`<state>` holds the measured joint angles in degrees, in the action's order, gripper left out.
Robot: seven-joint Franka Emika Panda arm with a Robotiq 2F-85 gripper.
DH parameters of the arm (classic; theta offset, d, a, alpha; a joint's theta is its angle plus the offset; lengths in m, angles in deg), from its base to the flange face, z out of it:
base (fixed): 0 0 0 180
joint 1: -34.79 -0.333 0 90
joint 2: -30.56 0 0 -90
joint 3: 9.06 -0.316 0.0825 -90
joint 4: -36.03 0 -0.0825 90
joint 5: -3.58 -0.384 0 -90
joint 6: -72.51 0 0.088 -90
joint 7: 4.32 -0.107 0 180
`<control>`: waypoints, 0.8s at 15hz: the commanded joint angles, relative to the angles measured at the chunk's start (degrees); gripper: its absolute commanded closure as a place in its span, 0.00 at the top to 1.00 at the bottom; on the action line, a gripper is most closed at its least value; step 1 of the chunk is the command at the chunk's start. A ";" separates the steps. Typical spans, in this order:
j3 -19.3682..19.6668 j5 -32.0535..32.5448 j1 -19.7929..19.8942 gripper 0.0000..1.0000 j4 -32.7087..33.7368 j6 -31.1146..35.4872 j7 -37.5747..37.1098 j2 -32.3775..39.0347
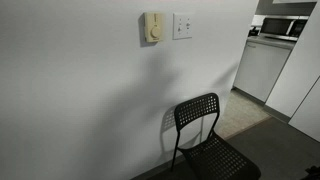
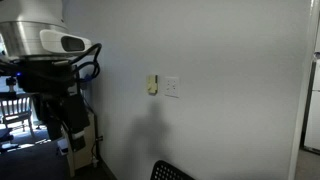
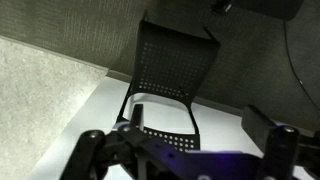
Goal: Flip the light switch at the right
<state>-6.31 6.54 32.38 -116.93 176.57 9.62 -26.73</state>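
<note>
The light switch (image 1: 182, 25) sat on the white wall (image 1: 80, 90), just to the right of the beige box (image 1: 153, 27). A black chair (image 1: 205, 140) stood well below the box and slightly rightward. In an exterior view the arm (image 2: 50, 60) hung well apart from the box, to its left. The gripper (image 3: 186, 145) had its jaws released, spread wide and empty.

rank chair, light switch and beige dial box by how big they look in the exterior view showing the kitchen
1. chair, clearly largest
2. beige dial box and light switch: about alike, too close to rank
</note>
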 commanded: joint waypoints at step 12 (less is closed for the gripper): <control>5.24 8.86 -7.31 1.00 5.61 3.10 20.16 4.79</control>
<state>-3.29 12.69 28.07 -114.88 177.93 23.52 -26.16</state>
